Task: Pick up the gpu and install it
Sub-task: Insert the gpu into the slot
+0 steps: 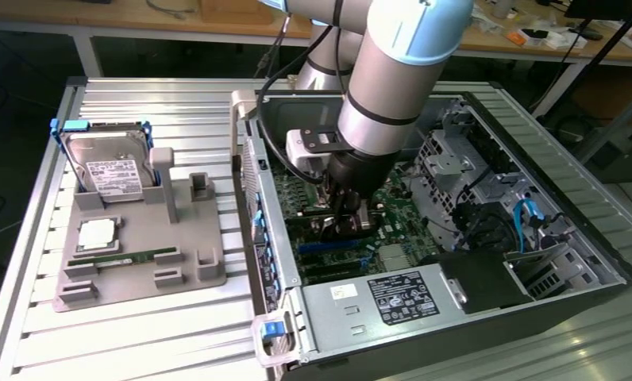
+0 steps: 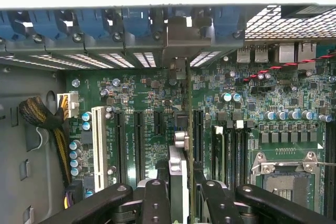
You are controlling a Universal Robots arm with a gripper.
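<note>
The gpu (image 2: 187,129) appears edge-on in the wrist view as a thin green card with a silver part near the grip. It stands upright over the green motherboard (image 2: 157,98), between the black expansion slots. Its silver bracket end (image 2: 181,38) reaches the case's rear slot openings. My gripper (image 2: 185,203) is shut on the card, one black finger on each face. In the exterior view the gripper (image 1: 343,221) is low inside the open computer case (image 1: 570,159), just above the motherboard (image 1: 294,190). I cannot tell whether the card's edge sits in a slot.
A white slot (image 2: 98,145), black slots (image 2: 139,145) and a cable bundle (image 2: 44,119) lie on one side of the card, RAM slots (image 2: 231,150) and the CPU socket (image 2: 286,177) on the other. Outside the case, a grey tray (image 1: 205,274) holds a hard drive (image 1: 109,171) and a RAM stick (image 1: 136,258).
</note>
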